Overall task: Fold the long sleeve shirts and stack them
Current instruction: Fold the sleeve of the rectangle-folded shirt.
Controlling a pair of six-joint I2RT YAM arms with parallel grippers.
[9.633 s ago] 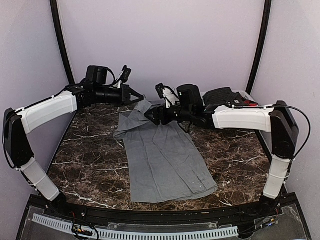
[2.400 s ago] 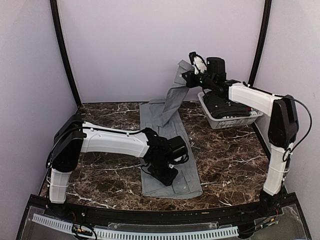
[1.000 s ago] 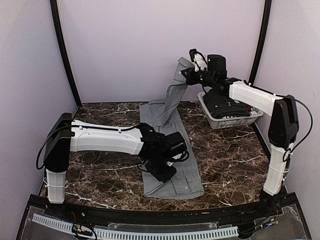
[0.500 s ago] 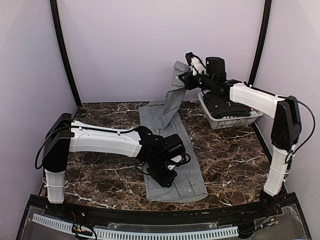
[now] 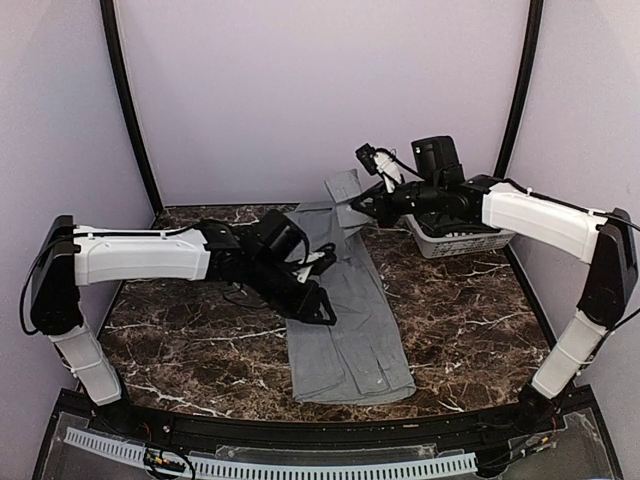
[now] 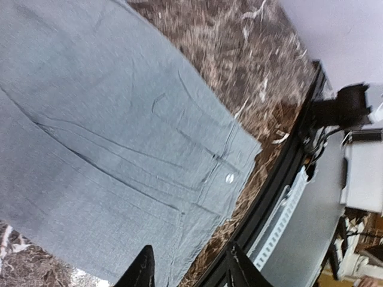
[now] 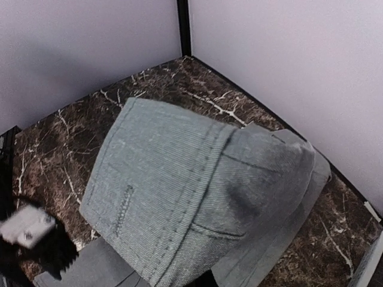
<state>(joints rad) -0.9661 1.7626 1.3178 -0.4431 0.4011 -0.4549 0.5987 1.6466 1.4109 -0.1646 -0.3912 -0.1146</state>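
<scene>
One grey long sleeve shirt (image 5: 345, 320) lies in a long narrow strip down the middle of the dark marble table (image 5: 470, 320), hem towards the front. My left gripper (image 5: 318, 308) hovers over the strip's left edge. In the left wrist view its fingers (image 6: 143, 272) stand apart above the shirt (image 6: 119, 119), with nothing between them. My right gripper (image 5: 358, 207) is shut on the far end of the shirt and holds it high above the table. A buttonholed cuff (image 7: 197, 197) drapes over that gripper and hides its fingers.
A white basket (image 5: 440, 243) holding dark clothes stands at the back right, partly behind my right arm. Lilac walls close in the back and both sides. A black rail (image 6: 281, 173) runs along the table's front edge, just past the hem.
My left gripper has opened, let go of the shirt's lower part and pulled back to the left. The right gripper has come down and leftward, lowering the raised cloth towards the table.
</scene>
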